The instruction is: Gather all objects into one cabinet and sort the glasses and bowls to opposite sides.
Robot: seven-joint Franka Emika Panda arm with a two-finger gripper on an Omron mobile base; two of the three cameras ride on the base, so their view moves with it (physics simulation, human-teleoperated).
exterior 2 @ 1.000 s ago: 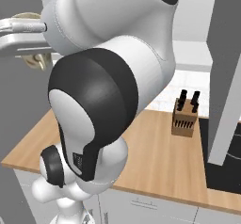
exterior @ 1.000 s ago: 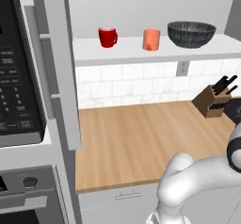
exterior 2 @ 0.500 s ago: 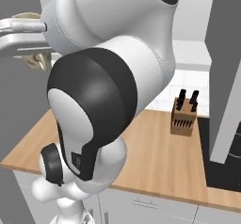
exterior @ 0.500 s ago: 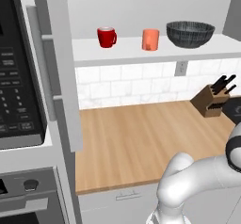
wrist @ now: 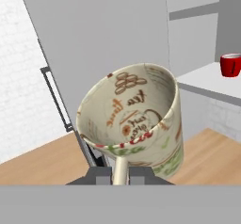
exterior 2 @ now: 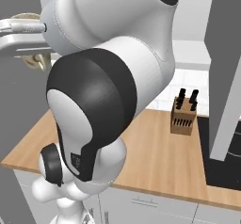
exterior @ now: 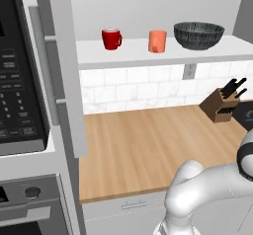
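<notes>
Your gripper (wrist: pixel 120 175) is clamped on the handle of the beige mug (wrist: pixel 134 124), which fills the centre of the hand view. The hold is on the handle only, so expect the mug to pivot or slip if you swing fast.

The red cup (exterior: pixel 111 38), orange cup (exterior: pixel 157 41) and bowl (exterior: pixel 198 35) stand on the white shelf (exterior: pixel 123 54) in the upper half of the left base view, cups left of the bowl and well apart. Set the mug beside the cups; a wide approach could knock the red cup.

A grey panel (wrist: pixel 94 53) stands close behind the mug and may catch it. A knife block (exterior: pixel 221 105) sits on the counter (exterior: pixel 143 145) at right, clear of the route.
</notes>
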